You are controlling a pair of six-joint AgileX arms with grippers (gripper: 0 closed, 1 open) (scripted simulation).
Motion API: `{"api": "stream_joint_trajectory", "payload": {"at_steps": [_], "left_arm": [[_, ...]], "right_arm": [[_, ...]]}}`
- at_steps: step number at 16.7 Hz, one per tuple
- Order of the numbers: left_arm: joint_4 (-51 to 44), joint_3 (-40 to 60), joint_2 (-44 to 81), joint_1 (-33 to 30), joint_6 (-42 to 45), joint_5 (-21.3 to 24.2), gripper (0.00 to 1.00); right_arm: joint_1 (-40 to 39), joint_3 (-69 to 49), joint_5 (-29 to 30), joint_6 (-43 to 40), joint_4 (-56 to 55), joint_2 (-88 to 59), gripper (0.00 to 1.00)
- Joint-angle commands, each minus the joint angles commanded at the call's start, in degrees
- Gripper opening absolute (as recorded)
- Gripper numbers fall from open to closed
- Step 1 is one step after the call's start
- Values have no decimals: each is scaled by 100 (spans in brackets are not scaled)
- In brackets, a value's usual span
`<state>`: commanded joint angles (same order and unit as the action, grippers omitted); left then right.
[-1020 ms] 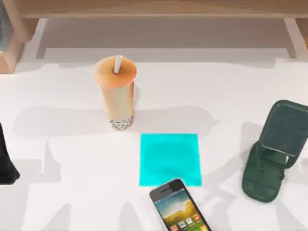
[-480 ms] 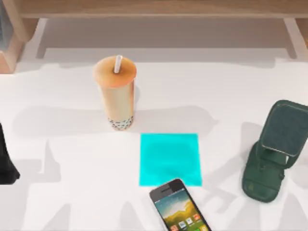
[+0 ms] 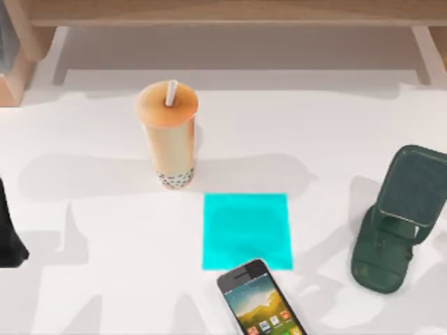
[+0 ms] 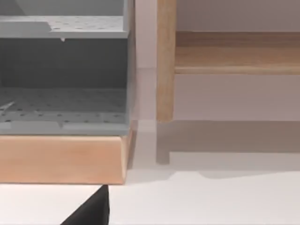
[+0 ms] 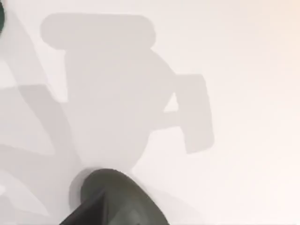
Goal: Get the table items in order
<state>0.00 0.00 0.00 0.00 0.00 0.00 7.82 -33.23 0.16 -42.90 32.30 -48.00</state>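
Observation:
An orange-tan bubble tea cup [image 3: 167, 132] with a white straw stands upright at the back left of the white table [image 3: 98, 279]. A black smartphone [image 3: 260, 301] with a colourful screen lies face up at the front edge, just in front of the cyan pad. In the right wrist view a dark grey rounded mouse [image 5: 123, 192] lies on the table, close under my right gripper [image 5: 86, 213], of which a dark tip shows. My left arm [image 3: 7, 237] stays at the table's left edge, and a black tip of the left gripper [image 4: 91, 211] faces the shelf.
A flat cyan square pad [image 3: 246, 230] lies mid-table. A dark green phone stand [image 3: 397, 223] stands at the right. A brown wooden shelf [image 3: 223, 14] runs along the back, with a grey perforated bin [image 4: 63, 70] at its left end.
The cup, phone, pad and stand have not moved. Only the shadows on the front right of the table have shifted slightly.

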Motion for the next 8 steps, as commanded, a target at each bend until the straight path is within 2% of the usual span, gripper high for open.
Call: {"api": "stream_joint_trajectory", "payload": {"at_steps": [8], "left_arm": [[0, 0, 0, 0, 0, 0, 100]], "right_arm": [[360, -1580, -4, -2185, 1640, -2506, 100]]}}
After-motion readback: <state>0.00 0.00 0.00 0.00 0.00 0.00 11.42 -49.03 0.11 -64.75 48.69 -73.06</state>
